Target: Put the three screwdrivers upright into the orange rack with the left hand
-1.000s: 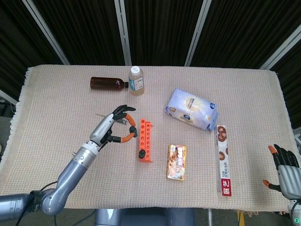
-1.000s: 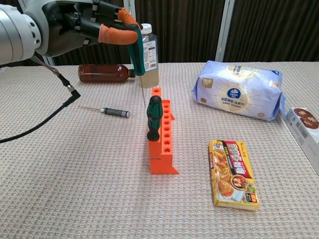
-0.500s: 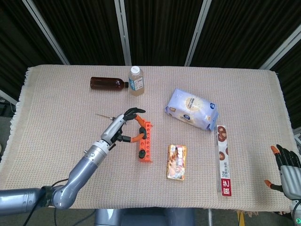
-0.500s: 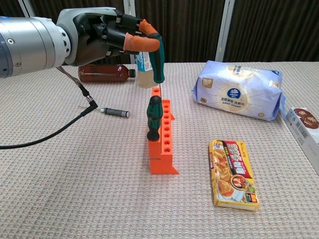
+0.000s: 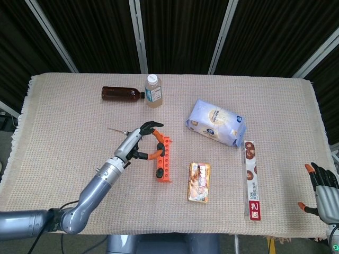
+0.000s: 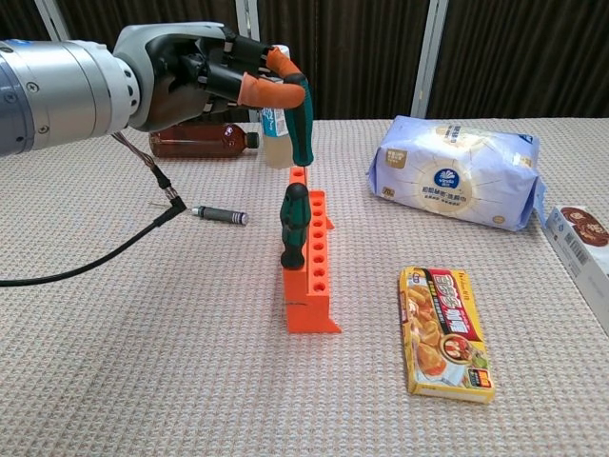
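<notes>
- The left hand (image 6: 205, 76) hung above the far end of the orange plastic rack with a row of round holes (image 6: 312, 276), its orange-tipped fingers (image 6: 271, 92) gripping a green-handled screwdriver (image 6: 302, 129) held upright, handle uppermost.
- That held screwdriver's lower end stood just over the rack's far end; whether its tip had entered a hole could not be told.
- A second screwdriver with a dark green handle (image 6: 294, 226) stood upright in the rack, near its near end.
- A third, slim screwdriver with a black and silver handle (image 6: 219, 215) lay flat on the beige woven surface (image 6: 143, 362), left of the rack and apart from it.
- The right hand (image 5: 323, 193) showed at the surface's near right edge in the head view, its fingers spread and holding nothing.
- Beyond the rack lay a brown bottle on its side (image 5: 121, 93) with a clear white-capped bottle (image 5: 153, 90) upright beside it.
- To the right sat a pale blue pack of tissues, a yellow flat box (image 6: 445, 330) and a long narrow white box (image 5: 251, 179).
</notes>
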Controlling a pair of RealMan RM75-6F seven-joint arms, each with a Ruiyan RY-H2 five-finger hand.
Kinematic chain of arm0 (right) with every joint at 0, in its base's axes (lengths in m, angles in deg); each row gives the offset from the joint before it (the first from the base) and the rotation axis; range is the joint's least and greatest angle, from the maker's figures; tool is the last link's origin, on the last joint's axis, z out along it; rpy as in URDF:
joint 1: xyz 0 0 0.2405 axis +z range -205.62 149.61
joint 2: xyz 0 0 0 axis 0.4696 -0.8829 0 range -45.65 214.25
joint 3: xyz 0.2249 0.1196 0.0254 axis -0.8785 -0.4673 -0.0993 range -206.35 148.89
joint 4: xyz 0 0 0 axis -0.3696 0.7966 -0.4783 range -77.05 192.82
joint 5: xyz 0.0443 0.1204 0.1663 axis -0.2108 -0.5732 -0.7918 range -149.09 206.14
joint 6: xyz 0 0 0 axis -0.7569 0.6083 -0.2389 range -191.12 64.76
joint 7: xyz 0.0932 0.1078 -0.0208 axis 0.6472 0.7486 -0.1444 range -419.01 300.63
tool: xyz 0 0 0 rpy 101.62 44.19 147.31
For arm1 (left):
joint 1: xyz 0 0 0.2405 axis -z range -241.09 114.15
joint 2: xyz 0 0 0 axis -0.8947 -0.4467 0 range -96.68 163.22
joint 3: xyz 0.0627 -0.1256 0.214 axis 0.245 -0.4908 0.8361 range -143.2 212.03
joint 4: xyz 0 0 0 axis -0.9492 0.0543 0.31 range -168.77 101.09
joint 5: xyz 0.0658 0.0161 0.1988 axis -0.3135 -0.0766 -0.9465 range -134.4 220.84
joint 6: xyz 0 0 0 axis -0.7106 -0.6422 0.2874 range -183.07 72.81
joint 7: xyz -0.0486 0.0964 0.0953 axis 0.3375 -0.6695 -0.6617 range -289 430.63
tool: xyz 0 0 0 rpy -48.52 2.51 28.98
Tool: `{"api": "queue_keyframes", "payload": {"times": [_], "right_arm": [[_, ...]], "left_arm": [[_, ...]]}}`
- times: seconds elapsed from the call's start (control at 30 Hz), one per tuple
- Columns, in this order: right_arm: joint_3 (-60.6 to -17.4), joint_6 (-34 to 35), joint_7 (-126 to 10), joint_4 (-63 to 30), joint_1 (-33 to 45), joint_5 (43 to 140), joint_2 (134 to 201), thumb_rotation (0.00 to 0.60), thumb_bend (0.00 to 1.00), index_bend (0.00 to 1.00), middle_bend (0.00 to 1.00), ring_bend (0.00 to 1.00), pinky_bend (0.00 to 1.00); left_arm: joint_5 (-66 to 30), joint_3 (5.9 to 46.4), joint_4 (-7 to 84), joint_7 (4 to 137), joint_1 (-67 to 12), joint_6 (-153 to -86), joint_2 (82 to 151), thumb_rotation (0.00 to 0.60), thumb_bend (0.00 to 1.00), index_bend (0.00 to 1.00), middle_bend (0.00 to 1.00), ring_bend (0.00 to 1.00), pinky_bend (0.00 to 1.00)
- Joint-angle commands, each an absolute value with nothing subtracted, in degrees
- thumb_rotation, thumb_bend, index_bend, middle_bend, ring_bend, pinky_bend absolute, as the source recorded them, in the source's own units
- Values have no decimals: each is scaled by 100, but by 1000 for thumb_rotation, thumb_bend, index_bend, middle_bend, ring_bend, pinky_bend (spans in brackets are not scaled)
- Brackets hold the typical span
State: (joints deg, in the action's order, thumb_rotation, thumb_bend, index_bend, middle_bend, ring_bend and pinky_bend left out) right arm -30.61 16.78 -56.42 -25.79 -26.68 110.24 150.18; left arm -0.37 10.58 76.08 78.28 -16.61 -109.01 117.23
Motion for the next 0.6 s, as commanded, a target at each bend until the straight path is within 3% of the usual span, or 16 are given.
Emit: {"api": "queue_keyframes", "payload": {"times": [0.03, 0.6], "right_arm": [[-3060, 1677, -5647, -2582, -2666, 11028, 15020, 600, 0, 0, 0, 0, 0], [-3067, 1639, -5713, -2628, -2629, 11037, 15011, 600, 0, 0, 0, 0, 0]], "left_arm": [[-80, 1059, 7650, 7875, -1692, -10890, 11664, 600, 388, 691, 128, 0, 0], [-176, 1146, 7639, 8082, -1781, -10770, 11510, 600, 389, 689, 124, 0, 0]]}}
